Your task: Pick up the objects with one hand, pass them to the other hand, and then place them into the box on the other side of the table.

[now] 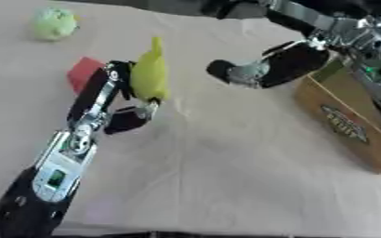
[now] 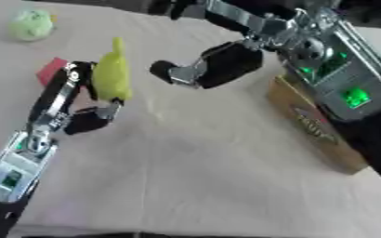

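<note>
My left hand (image 1: 122, 100) is shut on a yellow, pear-shaped object (image 1: 151, 74), holding it upright above the cloth with its pointed tip up. Just behind the hand lies a red block (image 1: 83, 70), partly hidden by the wrist. A pale green, round object (image 1: 54, 23) rests at the far left. My right hand (image 2: 206, 67) hangs in mid-air to the right of the yellow object, a short gap away, fingers extended toward it and holding nothing. A brown wooden box (image 1: 348, 123) stands along the right side, under the right forearm.
A beige cloth (image 1: 218, 176) covers the table, bare across the middle and front. The table's front edge runs along the bottom of the view. My right forearm with green lights (image 2: 340, 79) overhangs the box.
</note>
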Robot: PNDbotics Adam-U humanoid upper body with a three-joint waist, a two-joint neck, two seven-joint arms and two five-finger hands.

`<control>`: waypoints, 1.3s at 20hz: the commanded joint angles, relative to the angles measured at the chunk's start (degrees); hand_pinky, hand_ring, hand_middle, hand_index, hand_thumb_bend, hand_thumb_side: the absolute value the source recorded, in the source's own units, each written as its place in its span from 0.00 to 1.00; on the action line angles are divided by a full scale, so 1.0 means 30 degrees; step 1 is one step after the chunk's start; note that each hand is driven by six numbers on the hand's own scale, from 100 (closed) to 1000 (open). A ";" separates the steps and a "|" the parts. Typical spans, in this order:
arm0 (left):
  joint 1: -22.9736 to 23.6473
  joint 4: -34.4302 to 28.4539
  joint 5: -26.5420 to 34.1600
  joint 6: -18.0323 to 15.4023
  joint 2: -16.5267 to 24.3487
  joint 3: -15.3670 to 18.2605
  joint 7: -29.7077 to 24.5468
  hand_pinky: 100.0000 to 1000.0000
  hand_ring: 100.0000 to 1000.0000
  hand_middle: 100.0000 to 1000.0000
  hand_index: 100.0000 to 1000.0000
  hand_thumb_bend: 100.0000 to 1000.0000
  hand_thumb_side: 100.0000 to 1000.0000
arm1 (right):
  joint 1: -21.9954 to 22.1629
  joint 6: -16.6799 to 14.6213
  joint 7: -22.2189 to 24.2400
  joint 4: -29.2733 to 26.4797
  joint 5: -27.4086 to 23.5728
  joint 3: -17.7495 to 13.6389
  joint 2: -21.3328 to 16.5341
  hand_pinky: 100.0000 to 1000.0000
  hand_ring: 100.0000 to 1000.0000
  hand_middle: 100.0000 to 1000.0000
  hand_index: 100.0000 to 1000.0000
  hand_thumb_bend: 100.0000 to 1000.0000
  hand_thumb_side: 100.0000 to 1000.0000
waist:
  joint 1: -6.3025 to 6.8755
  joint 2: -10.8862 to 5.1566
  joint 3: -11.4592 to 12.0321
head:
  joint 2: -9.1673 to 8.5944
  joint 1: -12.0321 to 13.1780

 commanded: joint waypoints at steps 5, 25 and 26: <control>-0.0310 -0.0123 -0.1291 0.0071 -0.0610 0.0492 0.1249 0.29 0.32 0.31 0.42 0.00 0.09 | -0.0278 0.1272 0.0542 -0.0310 0.0522 0.0041 0.0471 0.90 0.73 0.74 0.83 0.27 0.56 | 0.0087 -0.0425 -0.0091 | 0.0051 0.0057; -0.0094 0.0194 -0.4992 -0.0178 -0.1662 0.0729 0.3743 0.30 0.33 0.31 0.43 0.00 0.03 | -0.0653 0.4897 0.1324 0.0942 0.2738 0.0727 0.3200 0.90 0.73 0.74 0.84 0.19 0.77 | -0.0183 -0.0506 -0.0533 | 0.0251 0.0135; -0.0081 0.0236 -0.5107 -0.0215 -0.1711 0.0700 0.3791 0.30 0.33 0.31 0.43 0.00 0.03 | -0.0711 0.4987 0.1306 0.1155 0.2790 0.0825 0.3350 0.90 0.73 0.74 0.84 0.20 0.76 | -0.0204 -0.0512 -0.0545 | 0.0281 0.0133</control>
